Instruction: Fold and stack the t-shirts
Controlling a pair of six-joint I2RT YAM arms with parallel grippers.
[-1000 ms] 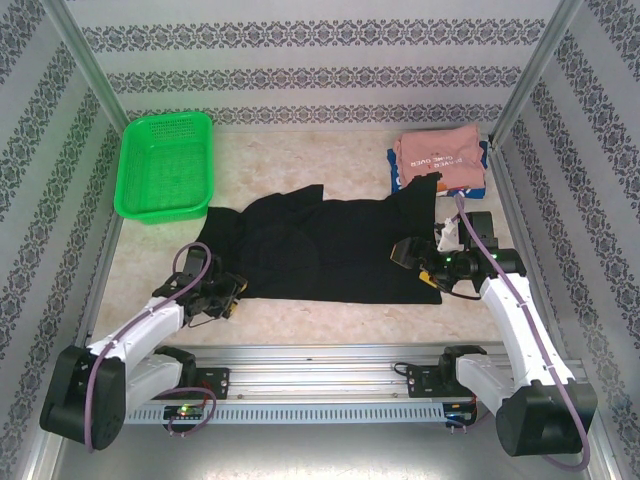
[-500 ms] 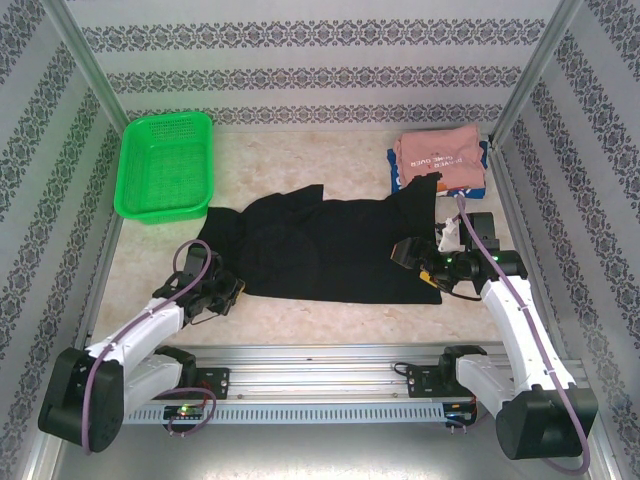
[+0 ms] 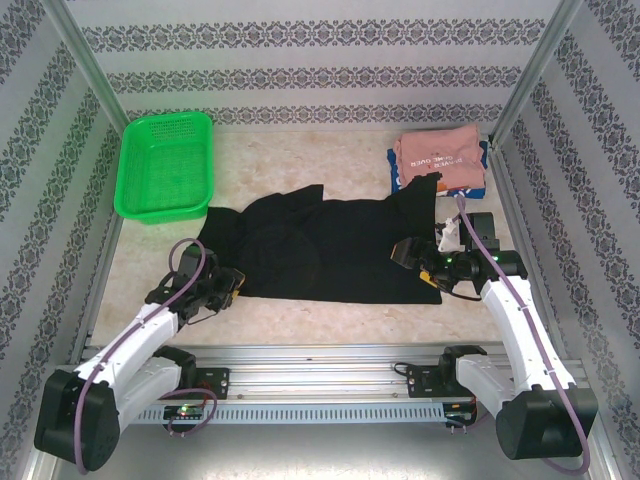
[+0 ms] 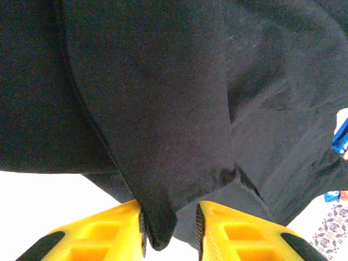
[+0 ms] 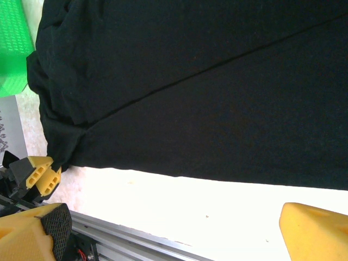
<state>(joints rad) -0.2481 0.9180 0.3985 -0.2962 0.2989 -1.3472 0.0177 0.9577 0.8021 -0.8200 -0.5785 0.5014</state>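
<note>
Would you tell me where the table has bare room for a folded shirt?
Widest free patch: the far table between the green basket and the pink shirt. A narrow strip runs between the black shirt and the near rail. Crowded: the right side, where black sleeve and pink shirt meet.

The left hand has a fold of the black shirt between 2 parted yellow fingers. Pale tabletop lower left, blue cloth at right edge.

text | pink t-shirt | white lettering across the folded top, reading "GAME OVER"
</note>
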